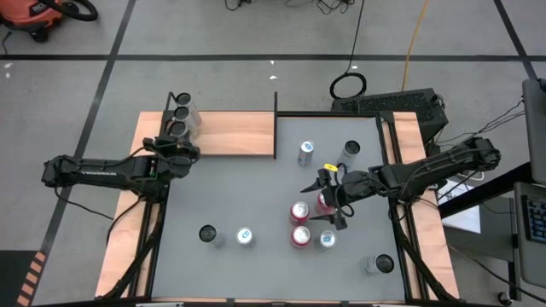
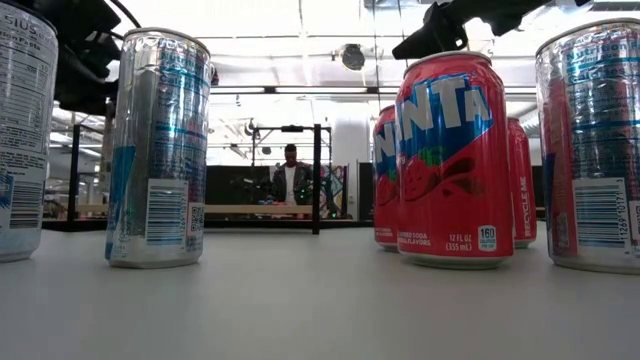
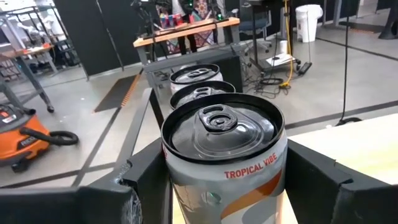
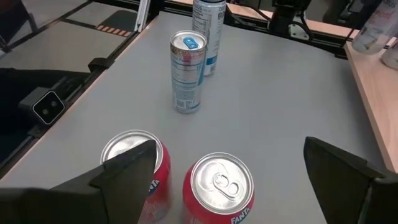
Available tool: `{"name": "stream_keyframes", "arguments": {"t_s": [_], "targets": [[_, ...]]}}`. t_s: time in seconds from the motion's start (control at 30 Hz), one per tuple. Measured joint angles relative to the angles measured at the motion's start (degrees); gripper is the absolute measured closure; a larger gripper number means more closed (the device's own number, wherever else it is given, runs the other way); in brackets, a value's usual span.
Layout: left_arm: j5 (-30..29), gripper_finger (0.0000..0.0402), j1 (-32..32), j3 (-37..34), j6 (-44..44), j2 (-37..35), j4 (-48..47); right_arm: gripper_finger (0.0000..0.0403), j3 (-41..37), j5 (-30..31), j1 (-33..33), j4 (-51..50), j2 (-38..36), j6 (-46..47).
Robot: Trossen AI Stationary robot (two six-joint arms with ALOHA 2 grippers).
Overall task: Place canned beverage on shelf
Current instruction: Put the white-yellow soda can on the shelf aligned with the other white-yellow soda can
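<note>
The shelf (image 1: 235,134) is a light-brown board with black posts at the table's far left. Two dark-topped cans (image 1: 180,107) stand in a row at its left end. My left gripper (image 1: 176,139) is shut on a third can (image 3: 221,143), silver with orange print, right in front of that row. My right gripper (image 4: 229,152) is open and hovers over a group of red soda cans (image 1: 300,222) right of the table's middle. One red can (image 4: 219,186) stands between its fingers, untouched, and another (image 4: 132,163) stands by one finger. My left gripper pinches the can's side wall (image 3: 180,186) just below the top rim, one finger on each side. The fingers come level from the front. The can is upright. Its base is out of view, so I cannot tell whether it rests on the shelf.
Several silver cans stand about the table: two at the far middle (image 1: 307,152) (image 1: 350,152), two near the front left (image 1: 207,233) (image 1: 245,236), one beside the red cans (image 1: 328,240), one at the front right (image 1: 380,264). A black post (image 1: 275,124) bounds the shelf's right end.
</note>
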Motion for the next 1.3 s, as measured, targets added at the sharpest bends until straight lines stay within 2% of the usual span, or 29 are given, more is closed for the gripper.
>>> {"name": "stream_keyframes", "arguments": {"t_s": [0.33,0.57,0.73,1.3], "targets": [[-0.2,0.015,0.0,-1.4,-0.5,1.3,-1.3,0.0061,0.0,0.0,0.0,0.8,0.0,0.4],[-1.1,0.015,0.0,-3.2,-5.9,1.3,-1.5,0.0061,0.0,0.0,0.0,0.8,0.0,1.3],[-3.4,0.015,0.0,-3.3,-6.0,1.3,-1.4,0.0062,0.0,0.0,0.0,0.8,0.0,1.8],[-4.0,0.015,0.1,-3.3,-7.7,1.8,-0.9,0.0062,0.0,0.0,0.0,1.3,0.0,1.5]]}}
